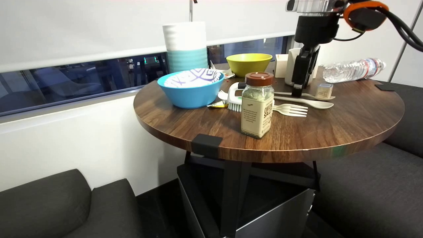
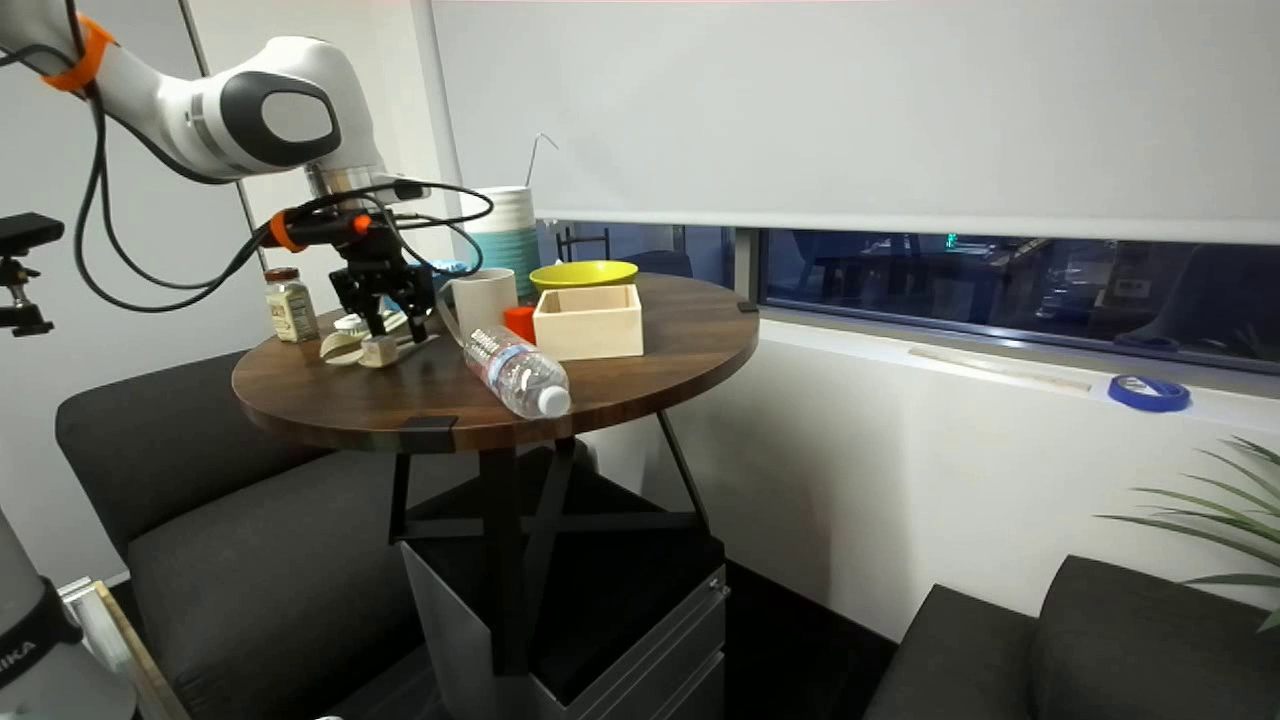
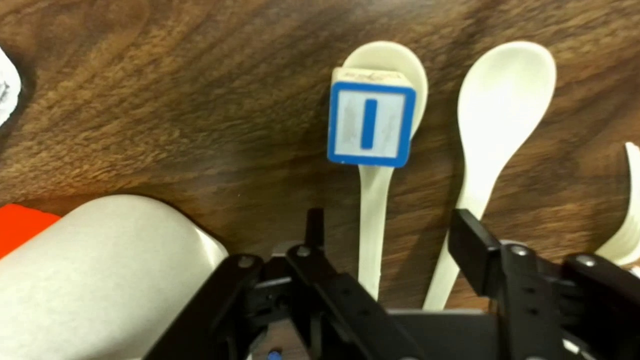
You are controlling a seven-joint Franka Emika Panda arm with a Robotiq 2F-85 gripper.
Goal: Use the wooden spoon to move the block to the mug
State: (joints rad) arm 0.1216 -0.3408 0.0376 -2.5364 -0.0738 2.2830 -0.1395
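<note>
In the wrist view the block (image 3: 371,122), blue-framed on top, rests on the bowl of the pale wooden spoon (image 3: 372,225). The block (image 1: 324,91) (image 2: 379,351) shows in both exterior views too. My gripper (image 3: 387,220) is open and points down, its fingers apart on either side of that spoon's handle, touching neither side in this view. Low over the table, the gripper (image 1: 297,91) (image 2: 398,328) partly covers the cream mug (image 1: 290,67) in an exterior view. The mug (image 3: 110,270) stands left of the spoon in the wrist view.
A second pale spoon (image 3: 502,100) lies close on the right, its handle passing beneath a finger. Beyond it is a fork (image 1: 292,109). A brown-lidded jar (image 1: 257,109), brush (image 1: 234,96), plastic bottle (image 2: 515,370), wooden box (image 2: 590,325) and yellow bowl (image 1: 249,64) surround the area.
</note>
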